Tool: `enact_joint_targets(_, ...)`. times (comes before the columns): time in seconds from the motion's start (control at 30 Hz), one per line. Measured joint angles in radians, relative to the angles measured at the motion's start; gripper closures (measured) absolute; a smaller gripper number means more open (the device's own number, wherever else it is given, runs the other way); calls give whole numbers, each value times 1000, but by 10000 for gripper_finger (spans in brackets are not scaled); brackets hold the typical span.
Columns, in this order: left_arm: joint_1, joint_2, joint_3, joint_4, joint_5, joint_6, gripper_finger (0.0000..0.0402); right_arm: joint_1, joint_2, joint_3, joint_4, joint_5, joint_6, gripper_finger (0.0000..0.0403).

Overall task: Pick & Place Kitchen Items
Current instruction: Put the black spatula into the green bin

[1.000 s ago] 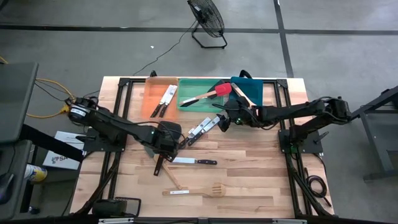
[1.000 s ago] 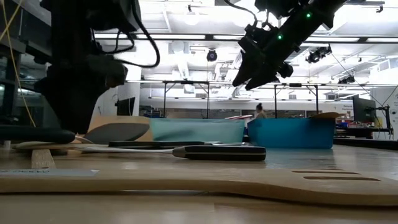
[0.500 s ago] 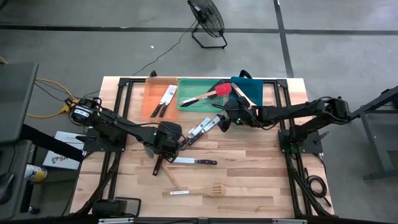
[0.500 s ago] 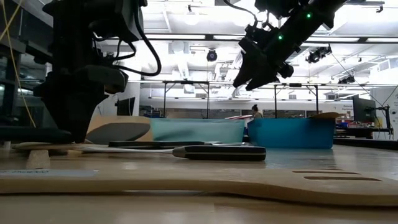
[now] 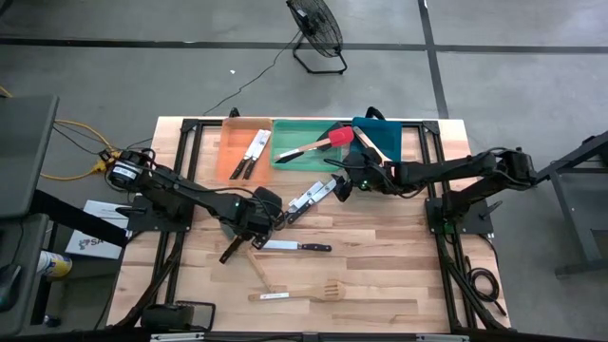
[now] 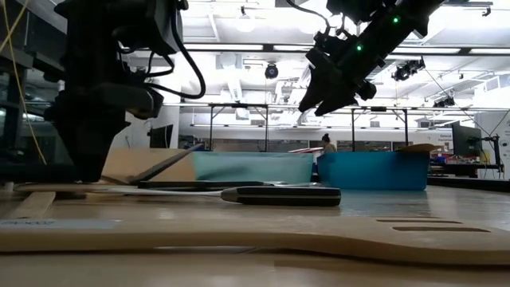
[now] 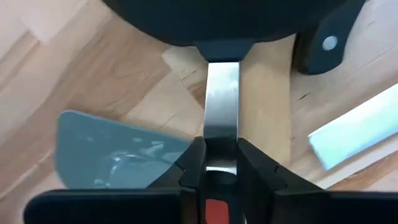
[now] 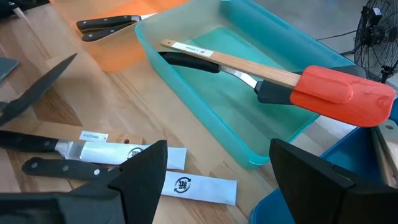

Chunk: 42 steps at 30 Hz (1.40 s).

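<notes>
The left gripper (image 5: 249,231) pinches a black spatula's (image 5: 231,249) steel shank at table centre-left; its blade is cut off in the wrist view. The right gripper (image 5: 339,184), at two o'clock, hangs open over sleeved knives (image 5: 309,197).

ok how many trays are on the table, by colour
orange tray: 1
green tray: 1
blue tray: 1
total: 3
</notes>
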Motion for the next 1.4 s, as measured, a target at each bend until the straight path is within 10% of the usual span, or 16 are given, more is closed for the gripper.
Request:
enact_joint_targets(0.9,0,-4,279,-268,-214,216,385,0,0,0,-35,0,18,128)
enact_joint_targets(1.4,-20,-4,188,-82,-92,539,197,0,0,0,-35,-31,18,128)
